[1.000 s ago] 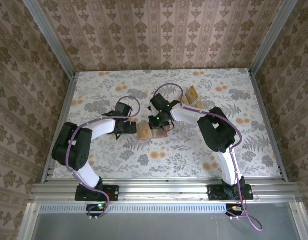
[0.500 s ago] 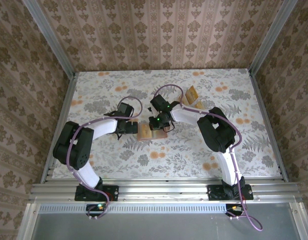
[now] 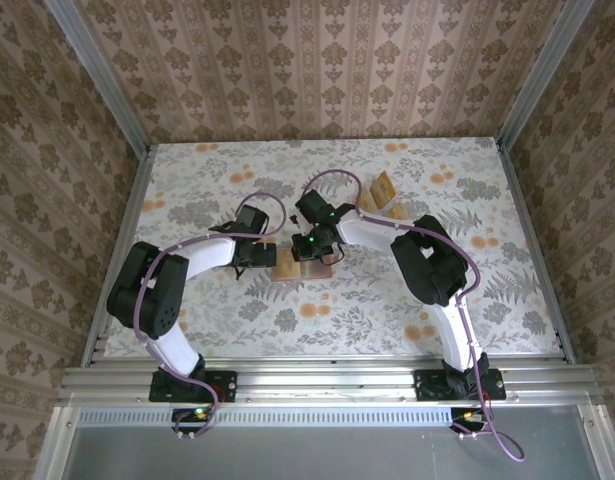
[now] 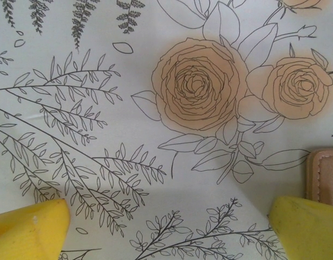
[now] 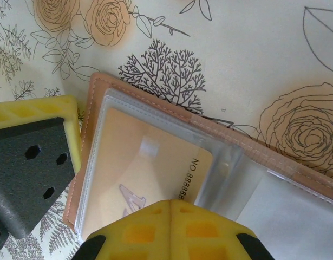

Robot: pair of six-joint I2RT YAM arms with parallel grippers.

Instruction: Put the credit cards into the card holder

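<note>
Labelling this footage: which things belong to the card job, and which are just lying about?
Job: salmon-pink folding card holder; golden-orange rectangular card in its clear sleeve; more tan cards standing farther back.
Just there: floral-printed table cover.

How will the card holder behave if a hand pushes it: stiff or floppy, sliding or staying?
Probably floppy: the card holder lies open, and its clear sleeves look thin. It would likely slide, lying flat on the smooth tablecloth. The card inside may stiffen that half.
</note>
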